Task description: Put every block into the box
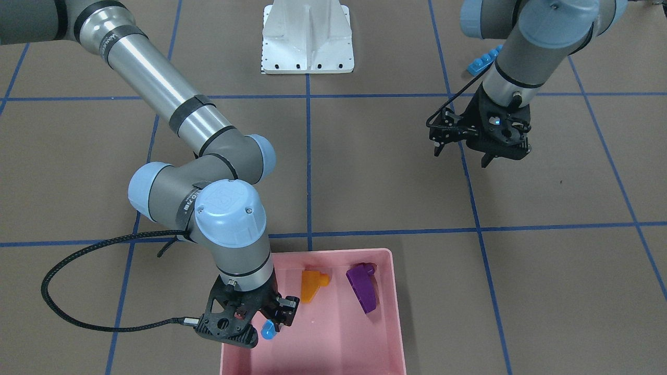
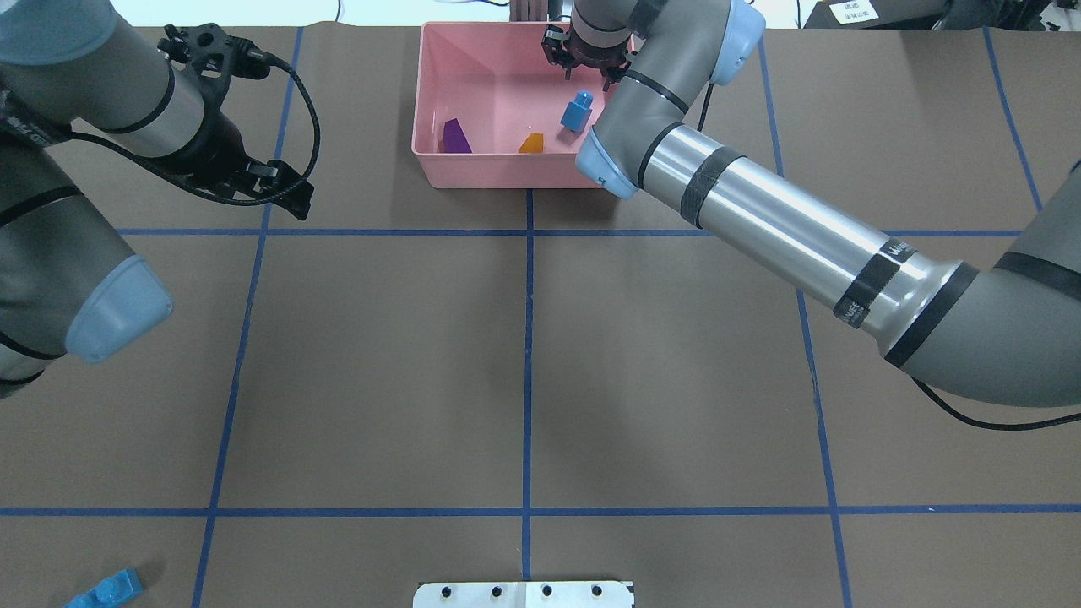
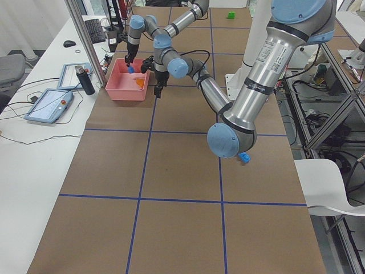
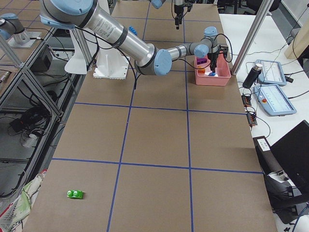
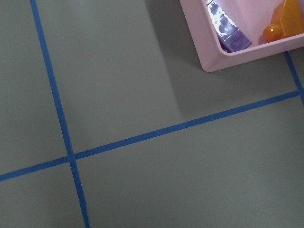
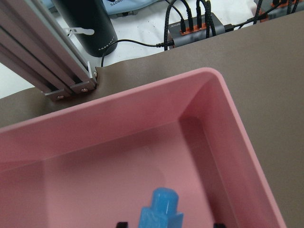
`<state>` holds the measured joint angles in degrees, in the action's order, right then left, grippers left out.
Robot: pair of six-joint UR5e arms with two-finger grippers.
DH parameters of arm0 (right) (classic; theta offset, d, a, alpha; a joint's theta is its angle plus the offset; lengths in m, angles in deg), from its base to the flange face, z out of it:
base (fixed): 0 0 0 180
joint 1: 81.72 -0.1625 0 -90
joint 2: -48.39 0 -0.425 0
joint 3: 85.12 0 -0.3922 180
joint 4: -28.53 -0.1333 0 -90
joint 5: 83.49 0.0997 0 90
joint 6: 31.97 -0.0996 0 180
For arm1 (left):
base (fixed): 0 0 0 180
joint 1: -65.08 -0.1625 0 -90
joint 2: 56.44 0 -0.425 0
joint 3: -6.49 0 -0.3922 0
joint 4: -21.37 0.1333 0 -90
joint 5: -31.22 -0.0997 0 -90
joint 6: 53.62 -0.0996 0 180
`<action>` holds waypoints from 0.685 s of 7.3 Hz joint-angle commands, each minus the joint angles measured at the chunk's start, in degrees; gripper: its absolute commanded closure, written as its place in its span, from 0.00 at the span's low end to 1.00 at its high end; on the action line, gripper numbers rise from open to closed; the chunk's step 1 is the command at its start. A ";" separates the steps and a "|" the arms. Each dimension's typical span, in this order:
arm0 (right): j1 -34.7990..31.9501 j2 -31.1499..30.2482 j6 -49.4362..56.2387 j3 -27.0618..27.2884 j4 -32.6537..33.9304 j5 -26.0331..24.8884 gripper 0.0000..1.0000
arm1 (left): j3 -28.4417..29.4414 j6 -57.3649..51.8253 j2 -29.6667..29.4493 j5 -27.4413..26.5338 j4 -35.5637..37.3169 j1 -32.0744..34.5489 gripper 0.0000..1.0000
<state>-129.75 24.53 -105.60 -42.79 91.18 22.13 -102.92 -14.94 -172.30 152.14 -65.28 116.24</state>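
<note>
Now release step: right gripper point(image 2: 584, 78) inside box point(image 1: 333, 252), fingers spread, small light-blue block point(image 6: 160, 211) loose between tips, looks released. Orange block point(image 1: 311, 285) and purple block point(image 1: 362, 286) farther along floor. Next: lift straight up; wall close beside hand, open room above. Left gripper point(image 1: 461, 156) spread, empty; long light-blue block point(image 1: 482, 61) behind it, outside the box.

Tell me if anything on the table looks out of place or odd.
Nothing looks damaged or spilled. Two blocks lie outside the pink box: the long light-blue block close by the robot's left side, and the green block alone, far out to its right.
</note>
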 commanded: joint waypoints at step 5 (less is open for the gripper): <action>-4.17 -13.72 16.74 37.86 34.01 8.99 0.00 | -9.05 -1.06 14.57 -10.58 -0.71 -13.76 0.00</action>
<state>-132.45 15.66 -92.08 -12.86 121.64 29.50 -109.31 -15.45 -162.52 146.29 -65.90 107.63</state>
